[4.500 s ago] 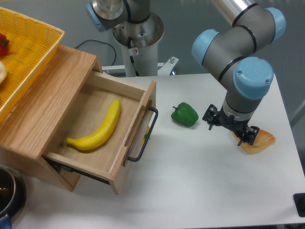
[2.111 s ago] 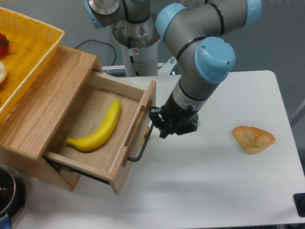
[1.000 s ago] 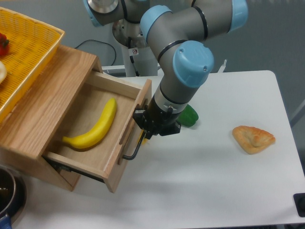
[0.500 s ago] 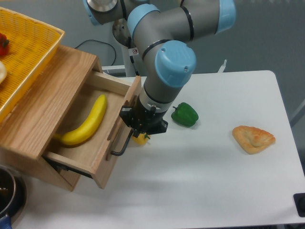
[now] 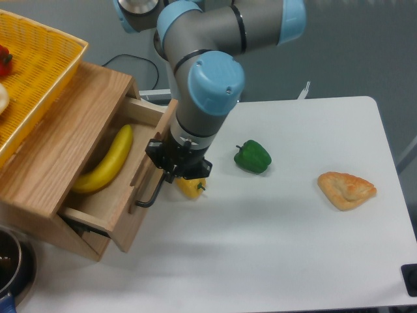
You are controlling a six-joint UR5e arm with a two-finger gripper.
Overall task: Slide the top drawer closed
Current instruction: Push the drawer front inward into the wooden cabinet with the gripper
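Pushed further left since half a second ago, the light oak top drawer (image 5: 133,195) stands half shut. Black two-finger claw (image 5: 177,168), grip state unclear, presses its front at frame centre-left; next, keep pushing until flush.

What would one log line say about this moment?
top drawer: partly open | hand: against drawer front | banana: inside | pepper, pastry: on table

Tool (image 5: 171,171) pushed top drawer (image 5: 140,186) seemingly half shut.

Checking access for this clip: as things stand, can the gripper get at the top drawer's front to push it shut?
Probably yes: the gripper is already against the top drawer front by its black handle, with nothing between them. The drawer is partly open, banana inside.
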